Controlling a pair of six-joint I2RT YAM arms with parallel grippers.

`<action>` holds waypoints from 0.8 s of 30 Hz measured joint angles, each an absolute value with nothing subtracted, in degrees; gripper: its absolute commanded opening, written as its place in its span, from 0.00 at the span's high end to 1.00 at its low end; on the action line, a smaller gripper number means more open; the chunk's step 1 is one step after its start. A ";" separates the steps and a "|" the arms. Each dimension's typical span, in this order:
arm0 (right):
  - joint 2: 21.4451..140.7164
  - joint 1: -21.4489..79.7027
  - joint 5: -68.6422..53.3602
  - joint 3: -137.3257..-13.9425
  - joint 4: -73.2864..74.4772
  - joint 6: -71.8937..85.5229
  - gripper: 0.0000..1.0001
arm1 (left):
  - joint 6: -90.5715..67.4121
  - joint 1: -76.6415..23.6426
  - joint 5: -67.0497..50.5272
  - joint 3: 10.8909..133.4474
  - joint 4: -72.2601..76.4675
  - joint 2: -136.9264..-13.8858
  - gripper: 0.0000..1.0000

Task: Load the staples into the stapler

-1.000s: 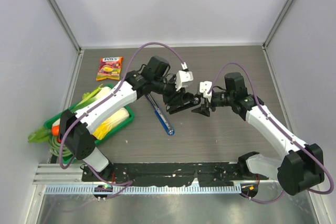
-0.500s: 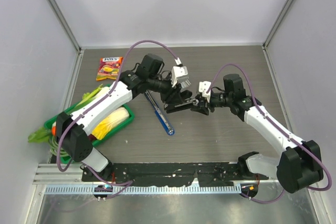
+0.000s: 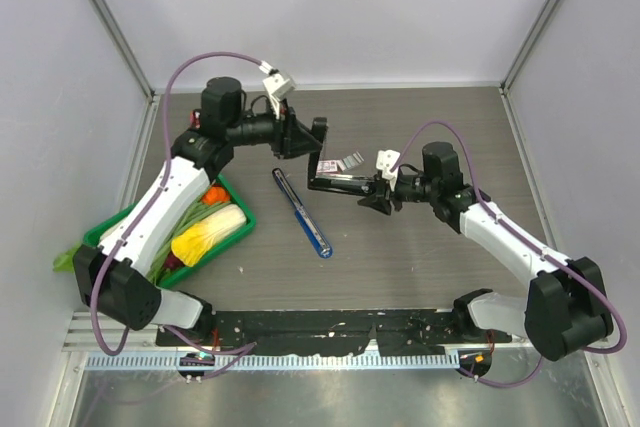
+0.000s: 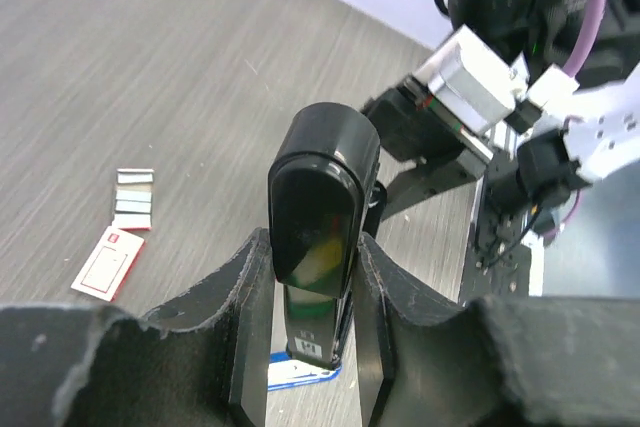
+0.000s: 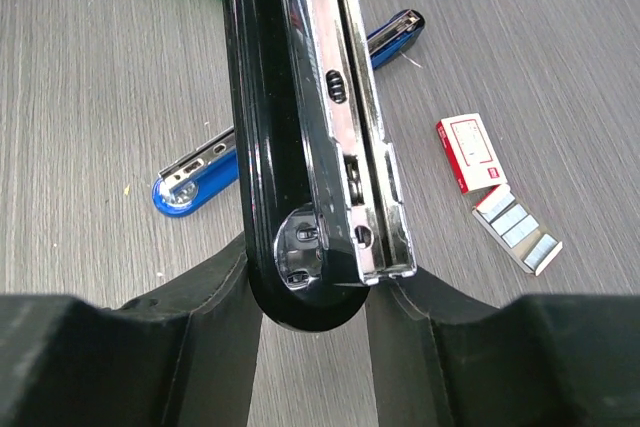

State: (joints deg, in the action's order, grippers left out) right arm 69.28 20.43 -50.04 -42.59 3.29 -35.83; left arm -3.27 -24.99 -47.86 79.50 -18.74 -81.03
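The black stapler [image 3: 335,183] hangs open between both grippers above the table. My left gripper [image 3: 312,139] is shut on its black top cover [image 4: 320,197], which is swung up and back. My right gripper [image 3: 372,195] is shut on its base end; the chrome magazine [image 5: 345,97] faces up in the right wrist view. The staples [image 3: 351,160], short silvery strips, lie on the table just behind the stapler. They also show in the left wrist view [image 4: 133,202] and the right wrist view [image 5: 518,229]. Next to them lies a small red-and-white box [image 3: 327,167].
A blue stapler [image 3: 303,212] lies open on the table, in front of and left of the black one. A green tray [image 3: 130,237] of vegetables sits at the left edge. Grey walls enclose the table on three sides.
My left arm has swung back and left, pulling the black cover up and away from the base. The staples and box have come into view. My right gripper has barely moved.
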 measured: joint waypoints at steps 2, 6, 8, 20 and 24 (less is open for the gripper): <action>69.30 20.58 -49.65 -42.04 1.19 -34.09 0.70 | -7.86 -22.79 -48.14 78.00 -14.92 -79.33 1.00; 69.30 21.56 -48.95 -41.06 -2.28 -30.98 0.69 | -16.58 -19.46 -48.42 74.50 -6.90 -76.95 1.00; 69.32 22.46 -48.40 -40.75 -3.77 -29.61 0.61 | -20.91 -17.54 -48.69 72.44 -2.72 -76.25 1.00; 68.97 23.68 -52.47 -40.60 1.87 -28.58 0.37 | -35.75 -9.15 -45.10 62.87 21.61 -74.78 1.00; 67.88 23.66 -52.51 -40.73 2.39 -28.53 0.36 | -37.36 -9.39 -46.37 62.76 25.17 -74.35 1.00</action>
